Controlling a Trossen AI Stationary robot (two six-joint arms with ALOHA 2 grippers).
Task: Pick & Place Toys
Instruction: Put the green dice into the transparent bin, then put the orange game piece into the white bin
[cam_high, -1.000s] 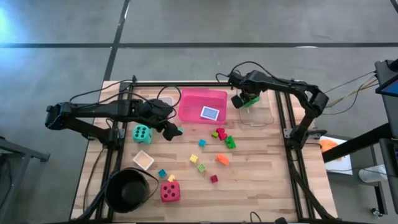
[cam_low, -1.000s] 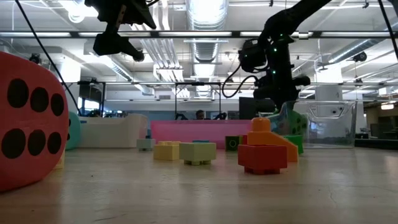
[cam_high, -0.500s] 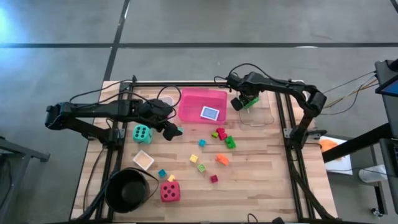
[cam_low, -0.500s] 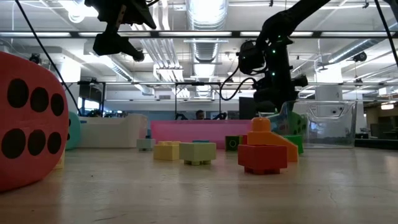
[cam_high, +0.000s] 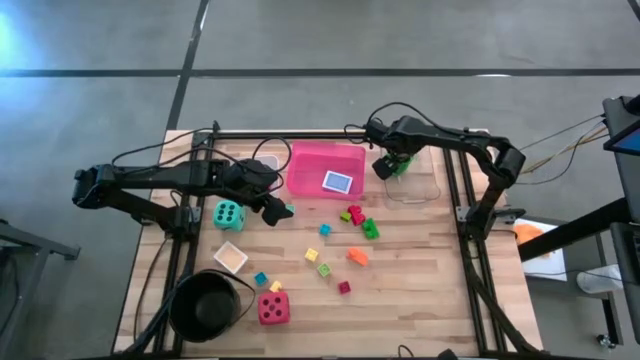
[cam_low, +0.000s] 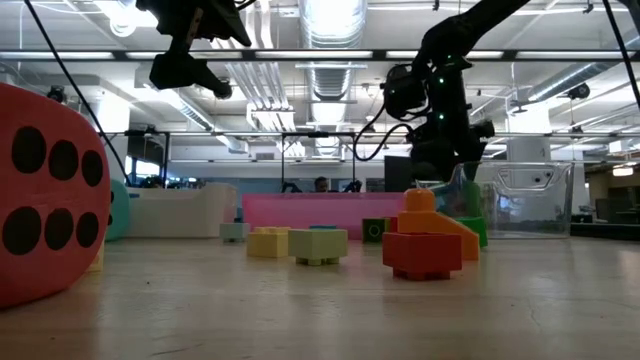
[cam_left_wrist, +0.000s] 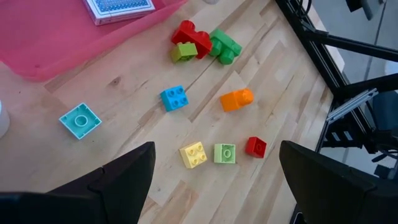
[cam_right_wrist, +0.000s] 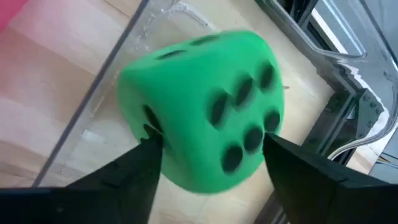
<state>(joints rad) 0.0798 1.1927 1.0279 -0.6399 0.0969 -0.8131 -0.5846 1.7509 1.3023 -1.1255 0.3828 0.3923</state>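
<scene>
1. The right gripper (cam_high: 392, 165) is hanging over the far-left part of the clear tray (cam_high: 425, 190), with the green die (cam_right_wrist: 202, 137) sitting between its fingers (cam_right_wrist: 112, 177).
2. Those fingers are flanking the die closely; whether they are gripping it or letting it go, I cannot tell.
3. The step in hand looks like placing the green die into the clear tray, just beside the pink tray (cam_high: 305, 175), which is holding a card (cam_high: 338, 182).
4. The left gripper (cam_high: 275, 210) is waiting with its fingers apart, hovering beside the teal die (cam_high: 228, 215).
5. Small blocks (cam_left_wrist: 202, 46) are lying loose on the table (cam_high: 420, 290); the red die (cam_high: 273, 308) is sitting near the black bowl (cam_high: 207, 305).
6. Next, the right gripper probably needs to free the die fully, lift clear of the tray wall, and reach for a block.
</scene>
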